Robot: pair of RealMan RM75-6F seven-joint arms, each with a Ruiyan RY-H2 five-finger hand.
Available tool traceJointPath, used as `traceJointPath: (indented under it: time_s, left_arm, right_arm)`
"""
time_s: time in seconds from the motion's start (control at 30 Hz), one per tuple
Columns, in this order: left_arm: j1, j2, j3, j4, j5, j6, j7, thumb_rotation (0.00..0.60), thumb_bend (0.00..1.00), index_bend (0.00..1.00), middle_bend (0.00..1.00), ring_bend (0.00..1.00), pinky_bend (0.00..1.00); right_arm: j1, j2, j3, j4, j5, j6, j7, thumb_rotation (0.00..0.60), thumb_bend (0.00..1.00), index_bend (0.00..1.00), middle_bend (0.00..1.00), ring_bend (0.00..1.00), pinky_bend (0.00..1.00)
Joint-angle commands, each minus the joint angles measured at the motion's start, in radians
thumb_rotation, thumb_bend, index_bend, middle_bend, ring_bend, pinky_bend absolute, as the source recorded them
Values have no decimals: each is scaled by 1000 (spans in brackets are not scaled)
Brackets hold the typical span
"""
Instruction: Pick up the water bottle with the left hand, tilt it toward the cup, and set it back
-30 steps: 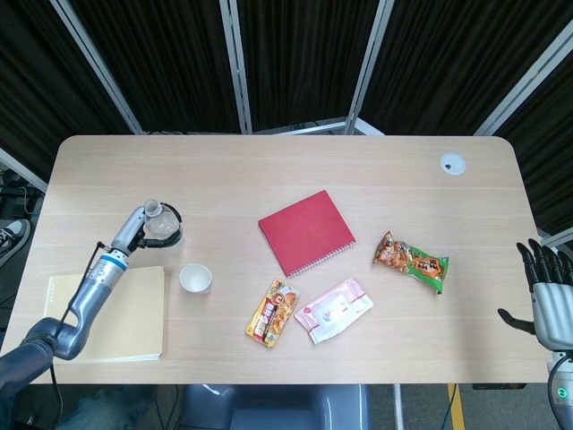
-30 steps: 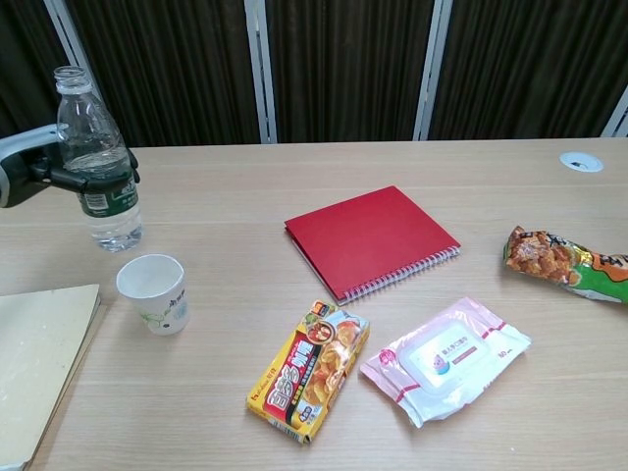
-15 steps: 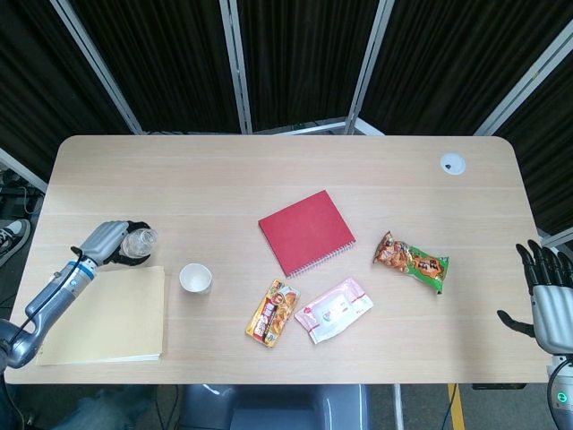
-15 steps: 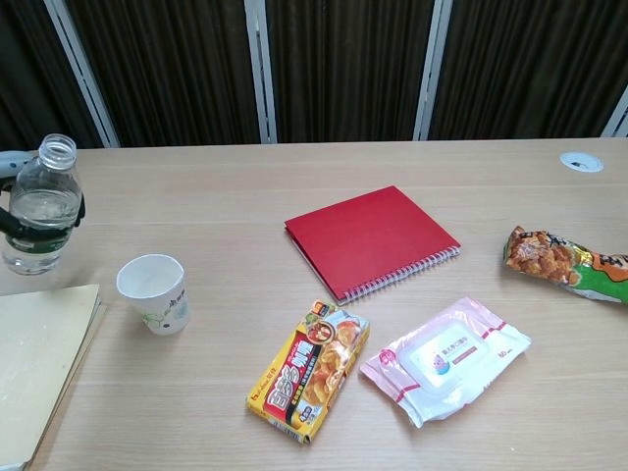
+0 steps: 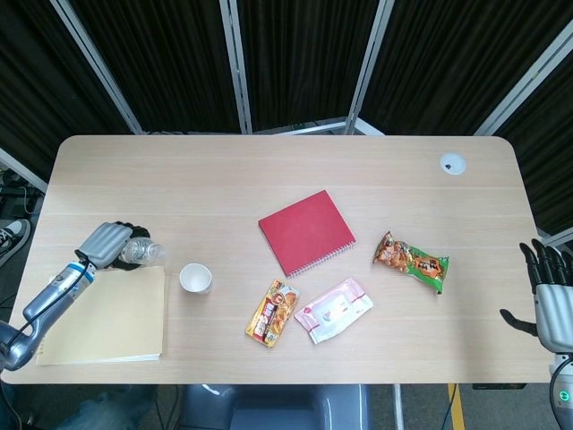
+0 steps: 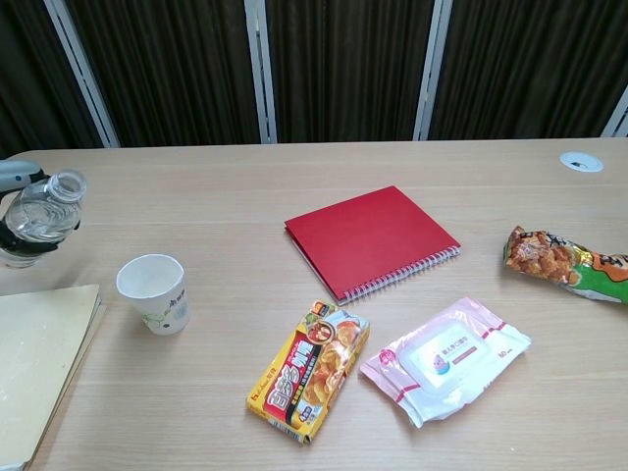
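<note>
While the left hand grips it, the clear water bottle tilts, uncapped, toward the cup.

the left hand grips the water bottle, its neck tilted to the right, forearm reaching in from the lower left. the right hand hangs with fingers spread, holding nothing.

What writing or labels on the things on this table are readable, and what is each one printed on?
No text here can be quoted with confidence.
Yellow snack box: large Chinese characters, too blurred to read.
Wet wipes pack: pink label with small print, too small to read.
Orange-green snack bag: printing illegible.
Paper cup: small green mark, unreadable.
Water bottle: no readable label in view.
Red notebook: plain cover.
</note>
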Motion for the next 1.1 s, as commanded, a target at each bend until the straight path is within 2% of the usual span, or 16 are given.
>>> traceJointPath:
  time_s: [0.03, 0.43, 1.1]
  left_arm:
    - [-9, -3, 7, 11, 10, -1, 73, 600, 495, 516, 464, 389, 382]
    - [-34, -1, -13, -44, -1, -2, 284, 600, 496, 515, 464, 389, 383]
    - [-50, -12, -29, -74, -19, 4, 495, 600, 496, 515, 463, 389, 383]
  right_arm:
    - [-1, 0, 1, -1, 1, 1, 2, 600, 0, 0, 0, 0, 0]
    - [-1, 4, 4, 0, 4, 1, 10, 600, 0, 0, 0, 0, 0]
    - [0, 6, 4, 2, 7, -5, 18, 600, 0, 0, 0, 0, 0]
